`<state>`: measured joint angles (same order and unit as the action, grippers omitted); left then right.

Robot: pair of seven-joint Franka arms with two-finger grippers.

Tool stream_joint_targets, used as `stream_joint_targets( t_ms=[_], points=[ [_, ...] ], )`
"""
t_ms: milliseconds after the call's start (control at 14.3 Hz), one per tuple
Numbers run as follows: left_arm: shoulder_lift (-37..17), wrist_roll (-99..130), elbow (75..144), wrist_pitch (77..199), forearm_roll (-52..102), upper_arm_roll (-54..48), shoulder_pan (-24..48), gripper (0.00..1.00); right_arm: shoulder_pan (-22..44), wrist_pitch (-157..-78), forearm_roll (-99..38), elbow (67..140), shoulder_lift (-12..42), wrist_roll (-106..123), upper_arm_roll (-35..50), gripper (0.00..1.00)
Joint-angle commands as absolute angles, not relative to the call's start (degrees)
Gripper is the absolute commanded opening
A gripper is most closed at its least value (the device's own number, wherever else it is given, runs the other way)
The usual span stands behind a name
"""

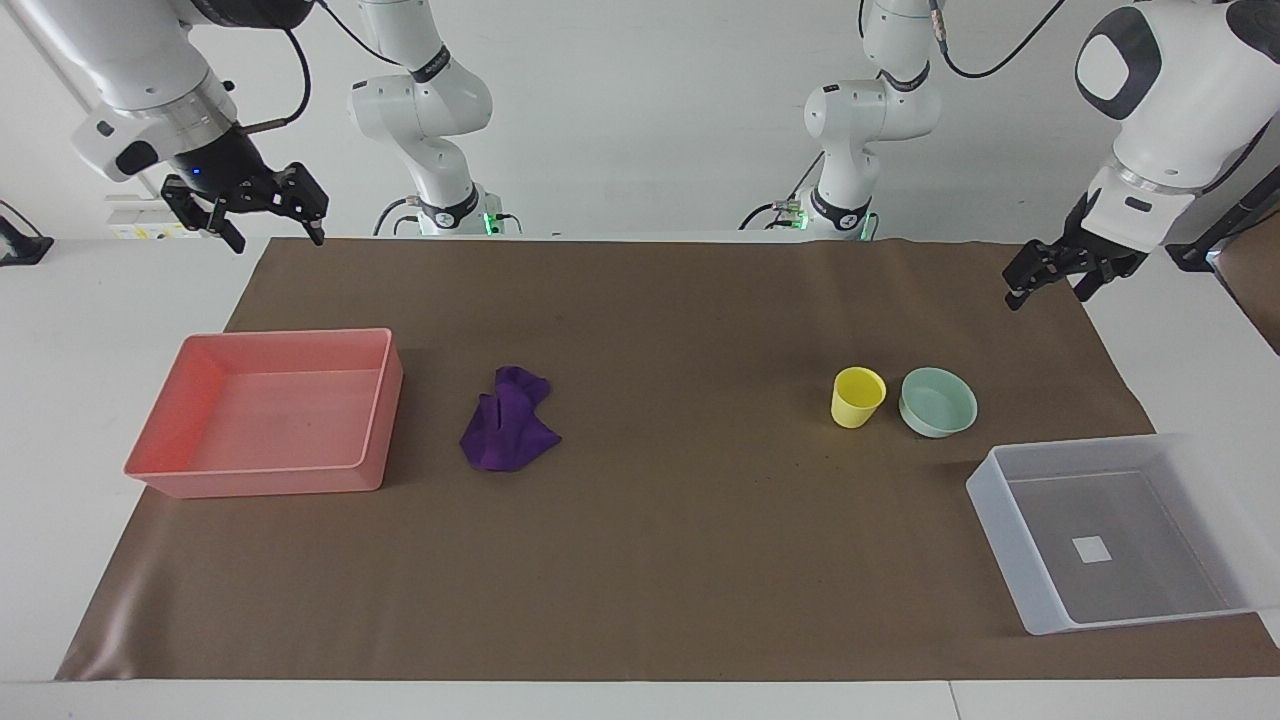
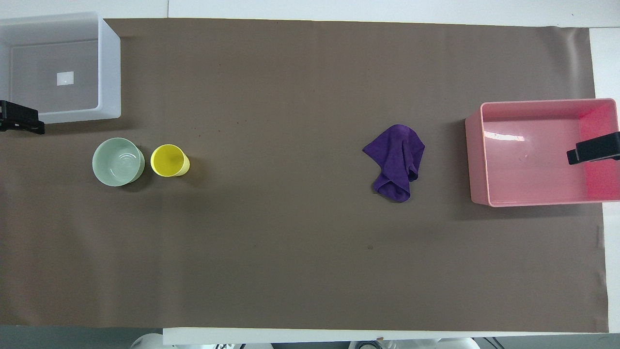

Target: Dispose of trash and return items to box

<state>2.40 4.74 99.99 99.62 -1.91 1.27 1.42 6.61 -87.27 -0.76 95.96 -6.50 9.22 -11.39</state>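
Observation:
The purple fabric trash point(image 1: 508, 432) point(image 2: 397, 162) lies crumpled on the brown mat beside the pink tray. The yellow cup point(image 1: 857, 396) point(image 2: 168, 160) stands upright next to the mint-green bowl point(image 1: 938, 402) point(image 2: 118, 162), both nearer to the robots than the translucent box point(image 1: 1000, 520) point(image 2: 110, 68), which is empty. My left gripper point(image 1: 1047, 298) point(image 2: 19, 123) hangs open and empty in the air over the mat's edge at the left arm's end. My right gripper point(image 1: 279, 240) point(image 2: 593, 150) hangs open and empty, high over the pink tray at the right arm's end.
An empty pink rectangular tray point(image 1: 380, 420) point(image 2: 474, 155) sits at the right arm's end of the mat. The brown mat point(image 1: 680, 560) covers most of the white table.

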Motion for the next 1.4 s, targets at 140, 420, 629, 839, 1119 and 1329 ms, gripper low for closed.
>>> stream_joint_targets(
  t_ms=[140, 420, 629, 839, 1119, 1329],
  points=[
    [2.72, 9.22, 111.94, 112.64, -2.72, 0.97, -0.18, 1.0, 10.8, -97.19, -1.05, 105.28, -6.07, 9.84, -10.72, 1.0],
    [1.58, 9.23, 120.13, 119.0, -2.72, 0.97, -0.09, 1.0, 16.07, -104.04, -1.67, 105.47, -0.02, 4.76, -10.63, 0.99],
    [1.49, 9.93, 126.01, 124.08, -2.72, 0.88, 0.26, 1.0, 19.68, -109.23, -6.56, 105.56, 4.64, -0.25, -10.63, 1.0],
    [0.53, 10.63, 129.81, 130.59, -2.72, 0.88, 0.62, 1.0, 21.7, -116.69, -8.26, 108.0, 7.64, -0.79, -10.63, 0.99],
    [-2.63, 11.33, 130.16, 132.09, -2.64, 0.88, 0.35, 1.0, 24.26, -125.31, -8.44, 116.26, 8.35, -1.76, -10.63, 0.99],
    [-3.16, 11.34, 132.27, 134.12, -2.64, 0.88, 0.44, 1.0, 25.39, -132.16, -8.44, 117.16, 13.08, -1.84, -10.63, 0.98]
  ],
)
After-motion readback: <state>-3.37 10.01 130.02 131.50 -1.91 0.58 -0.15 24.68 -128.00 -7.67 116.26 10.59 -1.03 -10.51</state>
